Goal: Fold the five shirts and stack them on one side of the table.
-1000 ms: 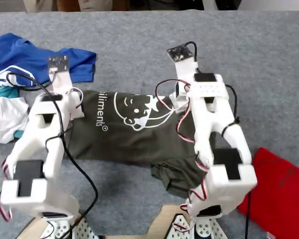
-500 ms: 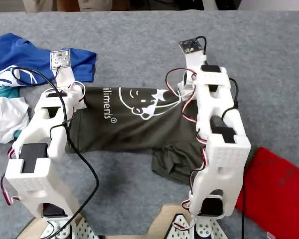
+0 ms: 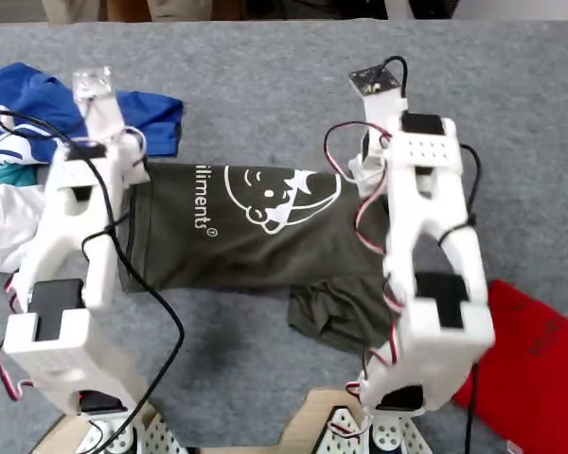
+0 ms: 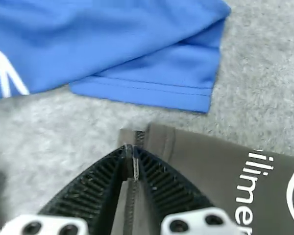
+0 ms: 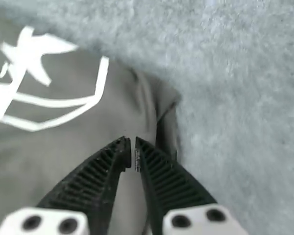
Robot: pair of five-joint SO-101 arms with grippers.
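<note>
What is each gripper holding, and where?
The olive shirt: left gripper pinches its corner near the blue shirt, right gripper its opposite edge.

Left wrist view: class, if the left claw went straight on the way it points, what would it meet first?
The left claw pinches the edge of the olive shirt; straight beyond lies bare grey table, then the blue shirt. Depth is unclear, so probably the table first.
</note>
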